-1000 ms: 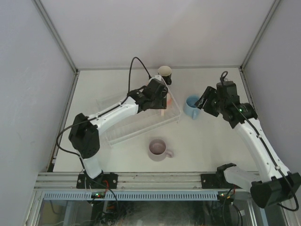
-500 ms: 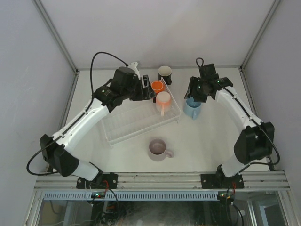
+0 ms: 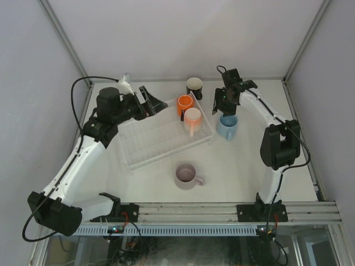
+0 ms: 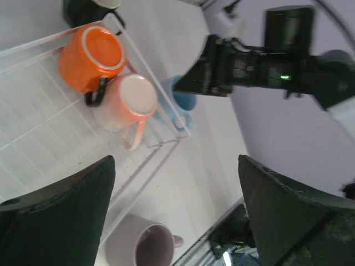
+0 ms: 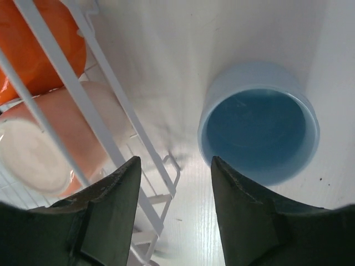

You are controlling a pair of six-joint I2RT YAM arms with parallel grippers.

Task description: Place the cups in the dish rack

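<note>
The dish rack lies across the middle of the table. At its right end lie an orange cup and a peach-pink cup. The black cup stands behind the rack. To the right of the rack is the light blue cup, and in front is the lilac cup. My left gripper hangs open over the rack's back left, holding nothing. My right gripper is open just above the blue cup, near its left rim.
Grey walls enclose the table on three sides. The rack's white wire edge runs close to my right gripper's left finger. In the left wrist view, my right arm reaches in above the blue cup.
My left gripper has drawn back to the left from the rack's right end and opened wider, uncovering the orange and peach cups. My right gripper has moved in over the blue cup.
</note>
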